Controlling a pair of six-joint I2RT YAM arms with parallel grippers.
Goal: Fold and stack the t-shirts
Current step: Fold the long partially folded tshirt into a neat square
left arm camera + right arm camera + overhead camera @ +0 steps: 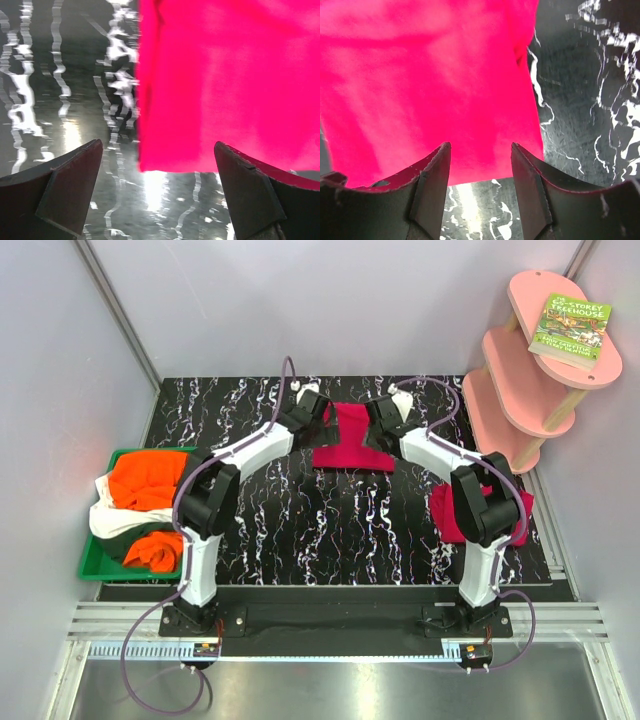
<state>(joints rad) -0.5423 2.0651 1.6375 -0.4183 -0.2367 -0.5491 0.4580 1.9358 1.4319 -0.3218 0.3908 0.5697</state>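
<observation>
A crimson-pink t-shirt (pixel 352 438) lies folded flat on the black marbled table at the far middle. My left gripper (pixel 316 412) is at its left near corner, open and empty, with the shirt's edge (pixel 225 85) between and beyond the fingers. My right gripper (pixel 378 420) is by its right near corner, open and empty, over the shirt's edge (pixel 430 85). A second crimson-pink shirt (pixel 447 510) lies at the right, partly hidden by the right arm. Orange (pixel 147 480) and white (pixel 112 522) shirts are heaped in the green tray (pixel 92 568).
A pink three-tier shelf (pixel 530 370) stands at the back right with a green book (pixel 572 328) on top. Grey walls close the sides and back. The table's front edge runs along the metal rail by the arm bases.
</observation>
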